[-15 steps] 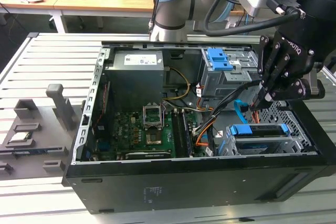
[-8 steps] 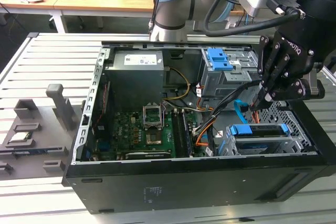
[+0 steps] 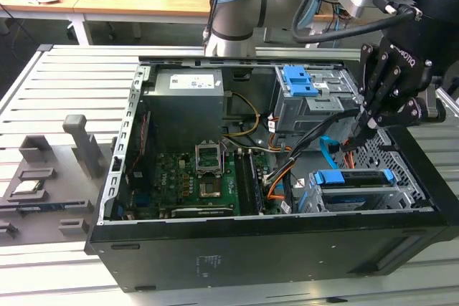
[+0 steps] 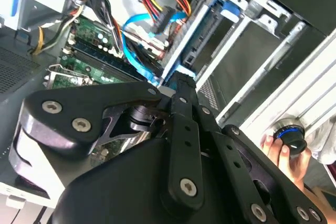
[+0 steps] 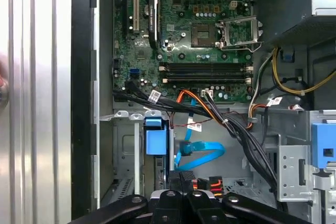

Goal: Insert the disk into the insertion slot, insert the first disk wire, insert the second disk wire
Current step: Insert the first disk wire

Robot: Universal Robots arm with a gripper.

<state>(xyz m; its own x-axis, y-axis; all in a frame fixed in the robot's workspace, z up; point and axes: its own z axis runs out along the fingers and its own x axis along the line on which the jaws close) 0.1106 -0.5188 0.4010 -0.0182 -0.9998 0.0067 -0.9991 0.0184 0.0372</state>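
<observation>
In the second wrist view the pincer (image 4: 180,85) covers much of the green board (image 4: 97,38), and a hand (image 4: 286,162) sits half behind it. In the exterior view the metal cage (image 3: 412,193) and case wall (image 3: 287,249) hide most of the hard drive (image 3: 355,188).

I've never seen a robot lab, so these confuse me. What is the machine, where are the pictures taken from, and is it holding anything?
It is one robot arm with a black gripper. The exterior view looks from off the arm at an open computer case on a slatted table; both wrist views come from cameras riding on the arm. The disk, in its blue bracket, sits in the insertion slot. The gripper hangs close over it, near the light-blue second disk wire. Whether it holds anything I cannot tell.
</observation>
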